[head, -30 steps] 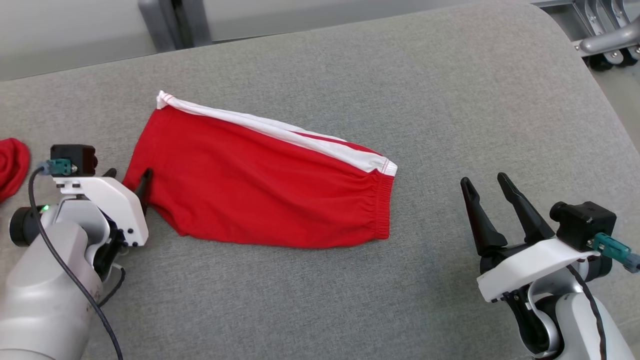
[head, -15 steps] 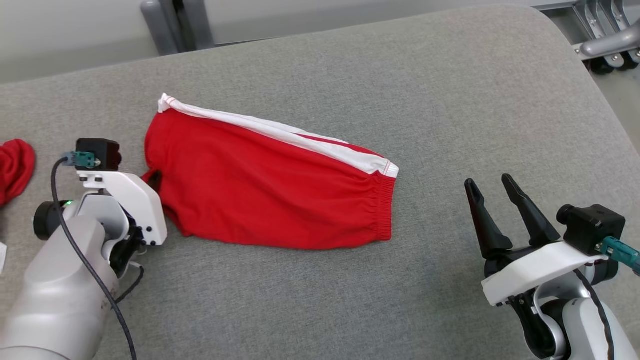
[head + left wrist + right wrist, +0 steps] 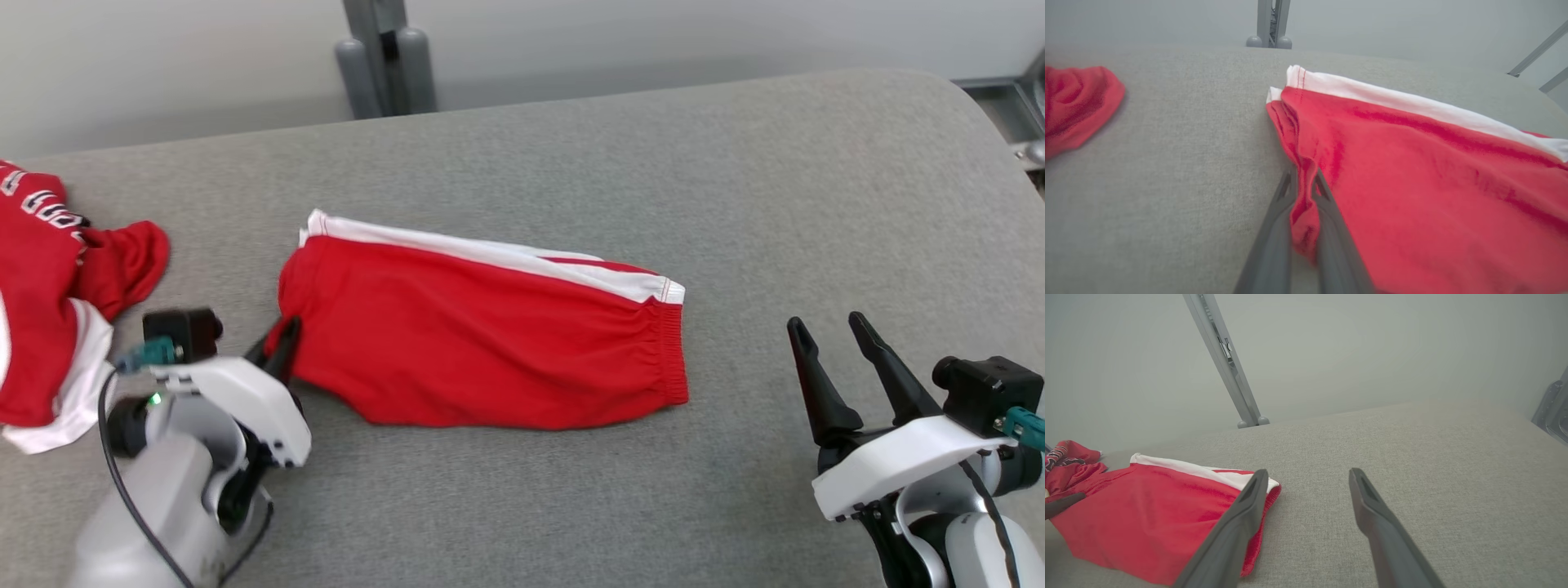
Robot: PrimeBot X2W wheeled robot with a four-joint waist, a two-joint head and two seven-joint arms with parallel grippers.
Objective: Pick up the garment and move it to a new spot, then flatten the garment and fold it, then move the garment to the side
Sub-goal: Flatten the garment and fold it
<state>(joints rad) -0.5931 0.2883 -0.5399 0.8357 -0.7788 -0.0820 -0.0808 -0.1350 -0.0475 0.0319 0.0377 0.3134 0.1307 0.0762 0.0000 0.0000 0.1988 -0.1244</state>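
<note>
On worktop (image 3: 735,204), central: garment (image 3: 490,343). Left pincer (image 3: 287,333) touching garment's left edge; right pincer (image 3: 824,320) well right of garment. Cloth heap (image 3: 49,286) left of garment; post (image 3: 384,57) behind garment, probably off-worktop.

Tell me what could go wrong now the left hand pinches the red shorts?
The left hand grips only a small fold at the edge of the red shorts, so it might slip out when pulled. Dragged by one edge, the shorts could bunch up, since the right hand is open and apart from them. Another red garment lies close on the left and could tangle.
</note>
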